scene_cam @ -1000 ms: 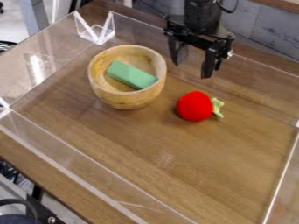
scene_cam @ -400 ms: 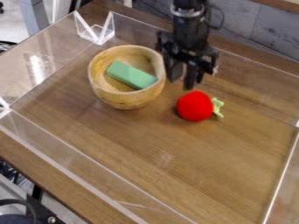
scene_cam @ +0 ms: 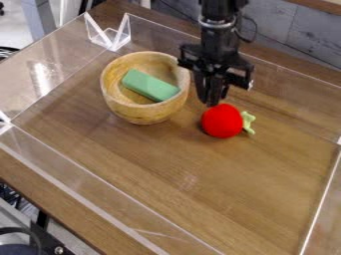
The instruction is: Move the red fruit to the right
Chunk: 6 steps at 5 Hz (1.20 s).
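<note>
The red fruit (scene_cam: 224,122) is a small round toy with a green leafy stub on its right side, lying on the wooden tabletop right of centre. My black gripper (scene_cam: 214,98) points straight down just behind the fruit's upper left. Its fingers (scene_cam: 209,92) are drawn together with nothing visibly between them. The tips end right at the fruit's top edge in this view, and I cannot tell whether they touch it.
A wooden bowl (scene_cam: 130,112) stands left of the fruit, holding a flat light-green block (scene_cam: 150,86). Low clear plastic walls (scene_cam: 320,204) fence in the wooden surface. A clear folded plastic piece (scene_cam: 107,33) sits at the back left corner.
The gripper came left and down toward the fruit, and its jaws went from wide open to shut. The fruit and the bowl stayed put.
</note>
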### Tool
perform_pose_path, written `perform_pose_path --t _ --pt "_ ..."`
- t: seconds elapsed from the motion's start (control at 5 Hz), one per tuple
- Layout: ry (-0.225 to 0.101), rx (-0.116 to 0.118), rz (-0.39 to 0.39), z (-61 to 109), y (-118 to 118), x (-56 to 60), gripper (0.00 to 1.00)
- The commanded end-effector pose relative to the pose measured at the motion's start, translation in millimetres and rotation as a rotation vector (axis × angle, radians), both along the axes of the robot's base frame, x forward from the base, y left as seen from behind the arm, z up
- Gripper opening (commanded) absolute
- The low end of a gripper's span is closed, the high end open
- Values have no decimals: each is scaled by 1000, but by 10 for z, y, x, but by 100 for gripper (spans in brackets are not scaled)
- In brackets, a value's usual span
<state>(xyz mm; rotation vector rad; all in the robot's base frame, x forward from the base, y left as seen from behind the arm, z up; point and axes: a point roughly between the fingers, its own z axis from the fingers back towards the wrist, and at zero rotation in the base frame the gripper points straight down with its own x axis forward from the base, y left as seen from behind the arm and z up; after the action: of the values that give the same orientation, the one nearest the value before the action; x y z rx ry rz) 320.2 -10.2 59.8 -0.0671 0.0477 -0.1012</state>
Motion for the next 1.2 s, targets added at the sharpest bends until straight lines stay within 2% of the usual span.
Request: perform_pose_path --t 0.0,0.2,0.4,0.6,0.8,1.0 --pt "-66 -7 -52 156 52 86 0" --pt "-77 -15 -48 187 81 100 0" --pt "-81 -18 -12 276 111 96 100" --pt "-86 -24 -23 255 1 13 100" --pt "-114 -30 -40 333 -118 -72 100" --pt "-135 -35 -76 401 -166 -14 100"
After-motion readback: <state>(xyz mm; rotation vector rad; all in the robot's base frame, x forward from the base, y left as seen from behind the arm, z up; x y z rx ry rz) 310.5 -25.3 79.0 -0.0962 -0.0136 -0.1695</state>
